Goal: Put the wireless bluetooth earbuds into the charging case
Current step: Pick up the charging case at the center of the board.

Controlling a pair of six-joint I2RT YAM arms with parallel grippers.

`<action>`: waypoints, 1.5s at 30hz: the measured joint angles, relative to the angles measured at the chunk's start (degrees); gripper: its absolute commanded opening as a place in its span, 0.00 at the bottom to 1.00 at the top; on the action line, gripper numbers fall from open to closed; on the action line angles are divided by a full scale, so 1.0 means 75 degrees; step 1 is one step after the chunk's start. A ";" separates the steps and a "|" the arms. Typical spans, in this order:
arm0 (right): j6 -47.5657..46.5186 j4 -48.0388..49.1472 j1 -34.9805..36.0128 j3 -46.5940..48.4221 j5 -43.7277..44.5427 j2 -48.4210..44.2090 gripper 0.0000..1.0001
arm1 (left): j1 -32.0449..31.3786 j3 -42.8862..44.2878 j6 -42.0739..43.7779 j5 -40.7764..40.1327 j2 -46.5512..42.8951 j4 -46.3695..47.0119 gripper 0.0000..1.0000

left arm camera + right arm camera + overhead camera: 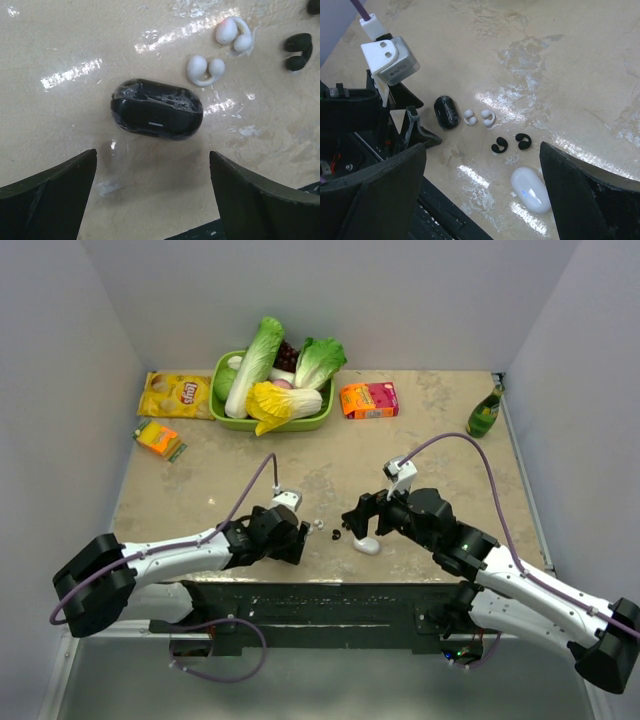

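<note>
Seen from above, two white-and-black robot arms stretch in from the near edge of a mottled beige table, their claws facing each other near the middle of its front edge. The left gripper points toward 3 o'clock, its two dark fingers spread wide and holding nothing. Its wrist camera shows a glossy black oval plastic case lying flat on the table just ahead of the gap between the fingers, touching neither. The right gripper points toward 9 o'clock, its jaws likewise spread wide and empty. The smooth glossy white oval plastic charging case lies closed on the table just below the right gripper; in that wrist view it sits low between the spread fingers, nearer the one at 3 o'clock. Four small loose buds lie between the two claws. Two black hook-shaped earbuds sit at about 11 o'clock of the white charging case. The two tiny glossy white plastic earbuds rest side by side beyond them, between the black pair and the black case, apart from the white charging case. Farther back, at 12 o'clock, a lime green plastic basket holds leafy cabbages and lettuces. At 10 o'clock lie a yellow crisp bag and a small orange packet; at 1 o'clock an orange and pink carton; at 2 o'clock, in the far right corner, a green glass bottle
</note>
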 measured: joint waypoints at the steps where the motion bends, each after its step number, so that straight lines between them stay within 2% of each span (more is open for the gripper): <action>1: -0.0003 -0.0006 0.0000 0.0000 0.0000 0.0000 0.98 | 0.0070 0.0023 0.0029 0.0023 0.0079 0.0003 0.97; 6: -0.0023 -0.0050 0.0000 0.0015 0.0000 0.0003 0.98 | 0.0443 0.0189 0.0431 0.0245 0.0612 0.0020 0.96; 22: -0.0108 -0.0131 0.0000 0.0122 0.0000 0.0003 0.98 | 0.0504 0.0664 0.1032 0.0420 0.1282 0.0227 0.93; 30: -0.0108 -0.0160 0.0000 0.0122 0.0000 0.0003 0.98 | 0.0522 0.0842 0.1198 0.0466 0.1582 0.0501 0.80; 40: -0.0111 -0.0201 0.0000 0.0122 0.0003 0.0003 0.98 | 0.0545 0.0845 0.1215 0.0481 0.1600 0.0545 0.84; 45: -0.0111 -0.0201 0.0000 0.0122 0.0003 0.0003 0.98 | 0.0551 0.0848 0.1189 0.0472 0.1600 0.0527 0.77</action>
